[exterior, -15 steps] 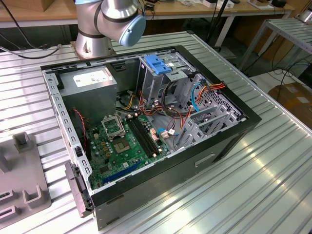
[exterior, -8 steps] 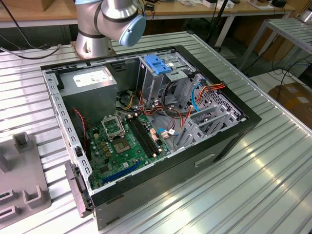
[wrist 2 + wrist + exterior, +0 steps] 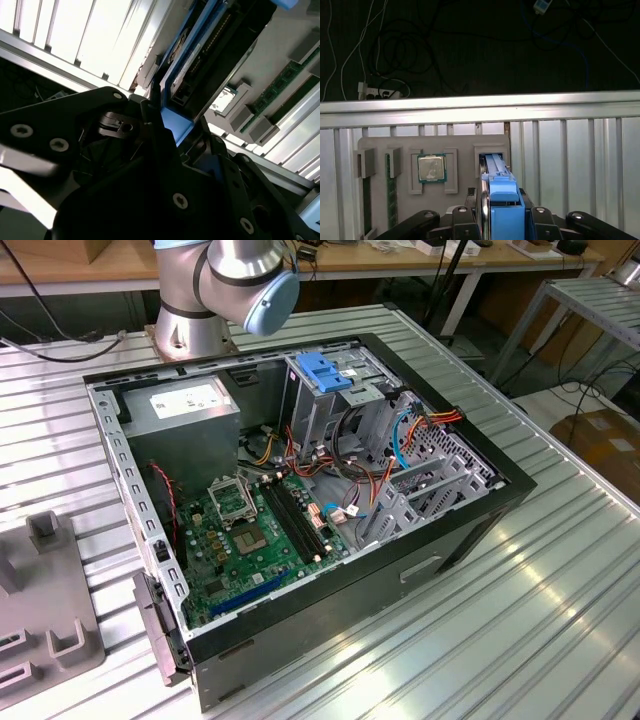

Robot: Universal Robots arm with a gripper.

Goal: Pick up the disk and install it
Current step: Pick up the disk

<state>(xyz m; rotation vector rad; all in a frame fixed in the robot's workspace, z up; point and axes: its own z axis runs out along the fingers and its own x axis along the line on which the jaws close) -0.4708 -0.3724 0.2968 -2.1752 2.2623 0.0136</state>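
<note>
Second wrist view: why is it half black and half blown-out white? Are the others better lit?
In the second wrist view the hand, closed on the disk, is a near-black mass, while the ribbed metal table glares white; in the first wrist view the floor beyond is dim; the exterior view is evenly lit, with soft sheen on the table.

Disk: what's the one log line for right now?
step: pick up | gripper: shut on disk | disk: at tray slot | case: disk not in yet
</note>
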